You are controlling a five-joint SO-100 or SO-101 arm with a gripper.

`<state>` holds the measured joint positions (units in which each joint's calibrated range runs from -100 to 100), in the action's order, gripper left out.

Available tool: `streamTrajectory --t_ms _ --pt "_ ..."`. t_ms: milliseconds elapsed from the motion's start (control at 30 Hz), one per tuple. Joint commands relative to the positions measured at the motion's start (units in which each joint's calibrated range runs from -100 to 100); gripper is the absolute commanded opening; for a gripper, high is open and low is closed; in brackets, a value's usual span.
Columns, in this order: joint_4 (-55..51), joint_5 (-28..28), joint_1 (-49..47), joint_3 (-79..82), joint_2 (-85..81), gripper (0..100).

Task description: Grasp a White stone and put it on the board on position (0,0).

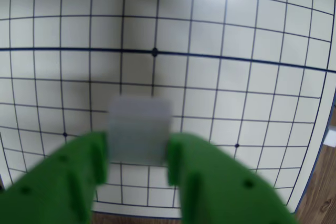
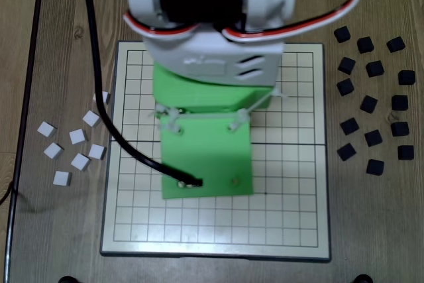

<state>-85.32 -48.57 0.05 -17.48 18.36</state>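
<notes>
One White stone (image 1: 139,129) sits pinched between the green claw's (image 1: 138,156) two fingers, closed against its sides, hanging over the board (image 1: 236,51). In the fixed view, loose white tiles (image 2: 73,147) lie left of the arm, black tiles (image 2: 374,97) right.

No readable text, label, brand or number in either view. Board (image 2: 291,217) carried only black grid lines and small dots; no writing showed on arm (image 2: 209,157).
</notes>
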Motion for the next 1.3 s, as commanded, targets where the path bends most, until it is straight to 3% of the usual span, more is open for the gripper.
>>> streamTrajectory --t_ms 0,1267 --pt "0.70 -0.68 -0.83 -3.97 -0.51 6" --pt "17.49 0.68 -1.01 15.93 2.03 6"
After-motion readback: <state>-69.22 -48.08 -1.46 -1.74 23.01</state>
